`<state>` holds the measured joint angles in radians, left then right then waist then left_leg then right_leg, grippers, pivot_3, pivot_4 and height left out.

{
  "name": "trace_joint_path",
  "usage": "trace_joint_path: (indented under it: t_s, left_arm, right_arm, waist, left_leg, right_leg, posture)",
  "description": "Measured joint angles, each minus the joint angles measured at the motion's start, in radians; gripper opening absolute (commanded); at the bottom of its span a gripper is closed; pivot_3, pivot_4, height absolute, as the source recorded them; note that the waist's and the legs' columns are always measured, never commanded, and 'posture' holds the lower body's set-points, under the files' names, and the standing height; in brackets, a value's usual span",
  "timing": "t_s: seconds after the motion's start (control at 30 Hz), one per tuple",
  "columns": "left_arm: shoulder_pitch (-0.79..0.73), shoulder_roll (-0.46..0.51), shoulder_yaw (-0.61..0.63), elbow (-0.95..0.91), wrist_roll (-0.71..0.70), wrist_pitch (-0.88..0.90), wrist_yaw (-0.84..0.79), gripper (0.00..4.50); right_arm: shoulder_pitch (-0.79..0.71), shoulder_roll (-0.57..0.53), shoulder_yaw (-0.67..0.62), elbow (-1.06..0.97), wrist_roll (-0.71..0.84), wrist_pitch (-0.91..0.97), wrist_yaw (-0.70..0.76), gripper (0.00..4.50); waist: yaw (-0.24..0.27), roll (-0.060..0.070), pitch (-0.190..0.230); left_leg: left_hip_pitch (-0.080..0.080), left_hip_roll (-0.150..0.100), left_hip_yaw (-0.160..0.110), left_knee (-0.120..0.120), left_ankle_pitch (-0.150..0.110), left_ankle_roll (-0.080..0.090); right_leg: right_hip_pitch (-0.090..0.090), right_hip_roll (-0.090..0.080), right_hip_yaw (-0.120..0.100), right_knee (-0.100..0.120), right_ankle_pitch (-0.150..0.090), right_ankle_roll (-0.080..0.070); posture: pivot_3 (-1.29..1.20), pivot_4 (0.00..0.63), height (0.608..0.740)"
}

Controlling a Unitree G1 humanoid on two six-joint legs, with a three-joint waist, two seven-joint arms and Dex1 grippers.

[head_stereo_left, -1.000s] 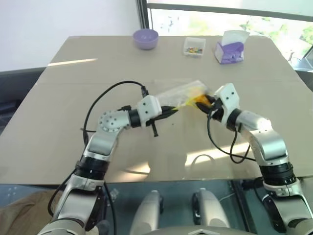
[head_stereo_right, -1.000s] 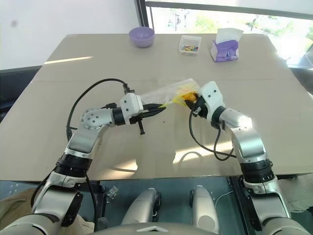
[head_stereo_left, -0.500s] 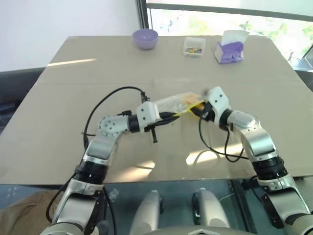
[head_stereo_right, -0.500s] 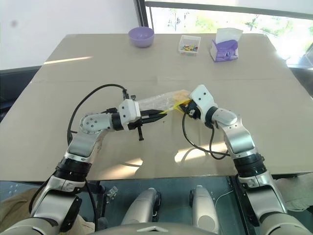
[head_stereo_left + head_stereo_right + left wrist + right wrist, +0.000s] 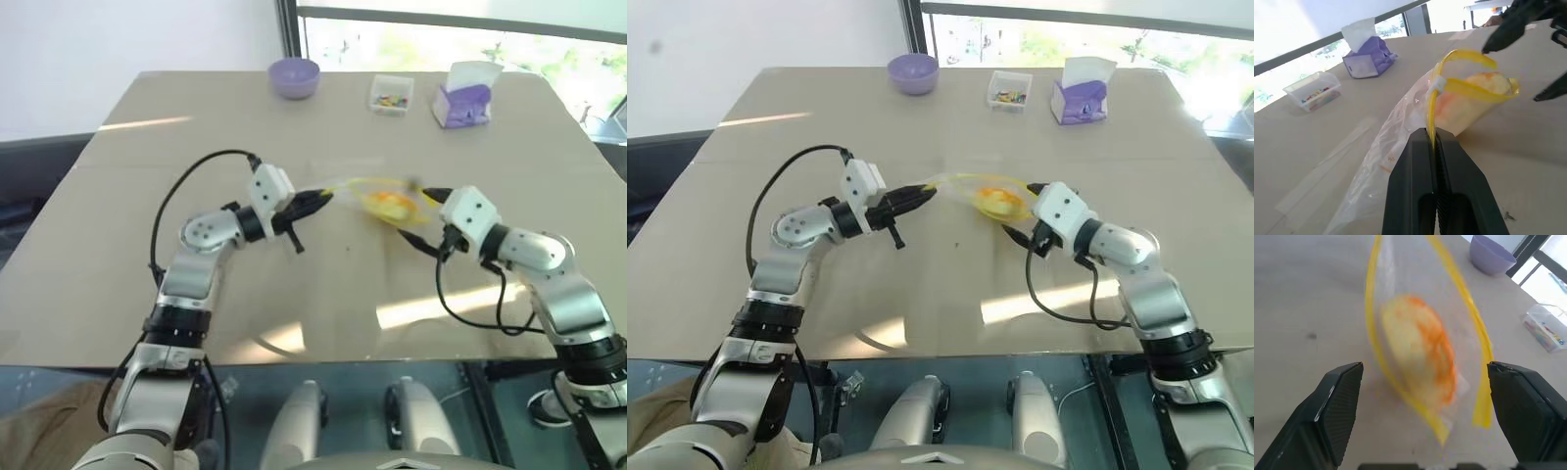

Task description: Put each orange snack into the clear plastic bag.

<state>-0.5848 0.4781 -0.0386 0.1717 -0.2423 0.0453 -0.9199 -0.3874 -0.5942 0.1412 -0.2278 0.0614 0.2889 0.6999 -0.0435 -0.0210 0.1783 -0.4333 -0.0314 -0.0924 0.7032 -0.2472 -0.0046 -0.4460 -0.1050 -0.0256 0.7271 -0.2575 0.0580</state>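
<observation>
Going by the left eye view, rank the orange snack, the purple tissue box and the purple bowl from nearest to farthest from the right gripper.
1. The orange snack, inside the clear plastic bag, just to the left of the open right gripper.
2. The purple tissue box, at the table's far edge, on the right.
3. The purple bowl, at the far edge, well to the left.

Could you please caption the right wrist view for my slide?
Open right gripper facing the orange snack inside the clear bag.
</observation>
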Motion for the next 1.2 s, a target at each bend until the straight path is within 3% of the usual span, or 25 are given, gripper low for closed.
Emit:
trace_joint_path:
  t_s: [0.4, 0.77, 1.03, 1.13, 1.2]
  left_arm:
    - [-0.020, -0.010, -0.001, -0.056, -0.037, 0.080, -0.011, 0.00]
    - [-0.023, -0.005, -0.001, -0.073, -0.037, 0.116, -0.010, 0.00]
    - [-0.026, -0.004, -0.001, -0.084, -0.037, 0.124, -0.010, 0.00]
    - [-0.031, -0.005, -0.001, -0.084, -0.037, 0.124, -0.010, 0.00]
    - [-0.035, -0.005, -0.001, -0.084, -0.037, 0.124, -0.010, 0.00]
  right_arm:
    - [0.007, 0.003, 0.051, 0.068, -0.182, -0.086, -0.072, 4.33]
    - [0.067, 0.005, 0.052, 0.025, -0.125, -0.052, -0.005, 4.33]
    - [0.062, 0.039, 0.044, 0.016, -0.140, -0.021, -0.051, 4.33]
    - [0.045, 0.055, 0.045, 0.044, -0.164, -0.021, -0.083, 3.49]
    - [0.043, 0.067, 0.045, 0.050, -0.169, -0.021, -0.093, 2.50]
  waist:
    - [0.004, 0.000, 0.000]
    - [0.003, 0.000, 0.000]
    - [0.003, 0.000, 0.000]
    - [0.004, 0.000, 0.000]
    - [0.004, 0.000, 0.000]
  left_leg:
    - [0.000, 0.000, 0.000, 0.000, 0.000, 0.000]
    - [0.000, 0.000, 0.000, 0.000, 0.000, 0.000]
    - [0.000, 0.000, 0.000, 0.000, 0.000, 0.000]
    - [0.000, 0.000, 0.000, 0.000, 0.000, 0.000]
    - [0.000, 0.000, 0.000, 0.000, 0.000, 0.000]
  right_leg:
    - [0.000, 0.000, 0.000, 0.000, 0.000, 0.000]
    - [0.000, 0.000, 0.000, 0.000, 0.000, 0.000]
    - [0.000, 0.000, 0.000, 0.000, 0.000, 0.000]
    - [0.000, 0.000, 0.000, 0.000, 0.000, 0.000]
    - [0.000, 0.000, 0.000, 0.000, 0.000, 0.000]
  posture:
    - [0.00, 0.150, 0.666]
    - [0.00, 0.150, 0.666]
    - [0.00, 0.150, 0.666]
    - [0.00, 0.150, 0.666]
    - [0.00, 0.150, 0.666]
